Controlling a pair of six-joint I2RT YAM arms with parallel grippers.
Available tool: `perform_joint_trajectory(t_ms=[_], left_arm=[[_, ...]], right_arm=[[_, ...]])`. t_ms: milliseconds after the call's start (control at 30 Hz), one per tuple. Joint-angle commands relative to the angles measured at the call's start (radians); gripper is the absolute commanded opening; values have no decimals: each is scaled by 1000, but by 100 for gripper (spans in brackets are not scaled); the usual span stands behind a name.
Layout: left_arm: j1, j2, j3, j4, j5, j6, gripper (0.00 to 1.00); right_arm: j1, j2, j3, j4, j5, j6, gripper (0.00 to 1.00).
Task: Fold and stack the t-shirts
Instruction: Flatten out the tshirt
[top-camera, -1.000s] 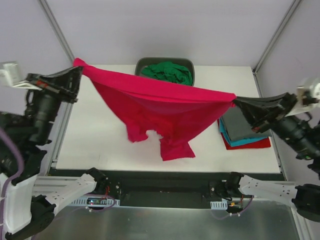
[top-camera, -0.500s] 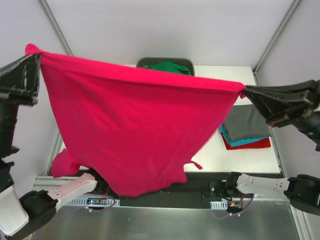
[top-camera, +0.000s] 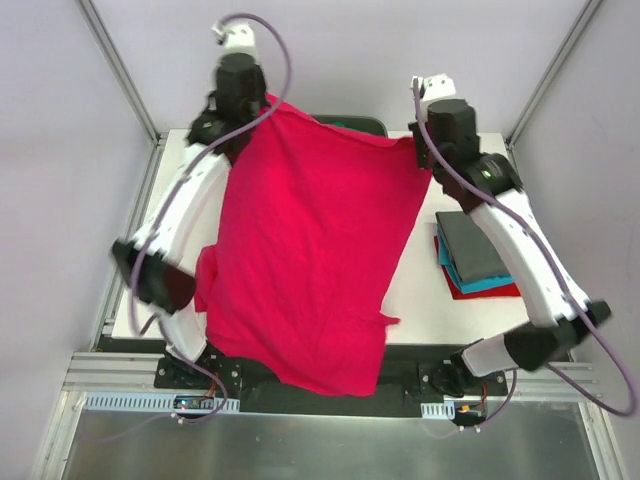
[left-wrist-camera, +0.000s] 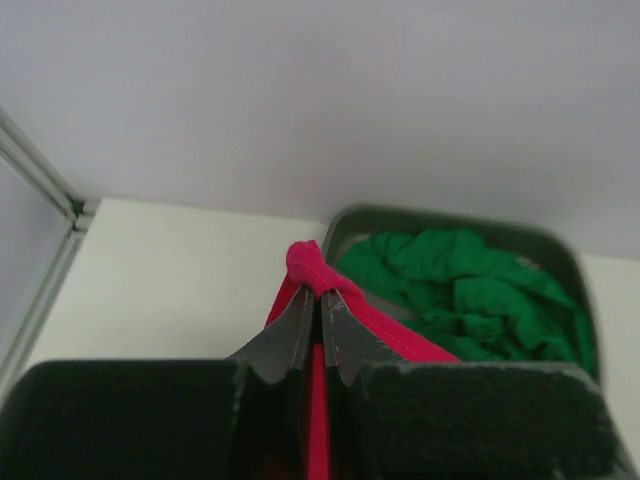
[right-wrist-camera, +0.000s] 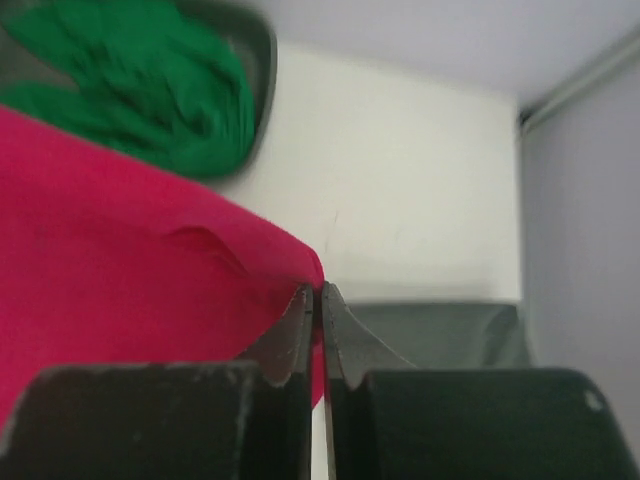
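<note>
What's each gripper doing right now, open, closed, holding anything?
Left gripper: closed, pinching one top corner of the pink shirt.
Right gripper: closed, pinching the other top corner of the same shirt.

Crimson-pink t-shirt (top-camera: 310, 250) hangs spread; green t-shirt (left-wrist-camera: 460, 290) lies crumpled in tub (left-wrist-camera: 440, 215); folded grey t-shirt (top-camera: 475, 248) tops teal t-shirt (top-camera: 478, 284), red t-shirt (top-camera: 488, 293).

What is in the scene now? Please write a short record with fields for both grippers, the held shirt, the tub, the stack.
left gripper: shut on pink shirt corner
right gripper: shut on another corner
pink shirt: spread between both grippers, hanging
tub: holds green shirt
stack: dark grey shirt on teal shirt on red shirt
</note>
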Motion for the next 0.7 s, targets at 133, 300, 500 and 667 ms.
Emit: perform_joint_trajectory(t_ms=[133, 300, 500, 667], left_arm=[[28, 379, 12, 0, 216, -108, 15], [28, 384, -74, -4, 336, -165, 76], [19, 129, -371, -4, 394, -252, 99], [-6, -227, -832, -4, 410, -400, 99]], right_arm=[[-293, 257, -219, -7, -312, 291, 5], [-333, 371, -229, -39, -283, 356, 9], [-333, 333, -265, -67, -207, 371, 61], [-278, 239, -340, -42, -140, 311, 74]])
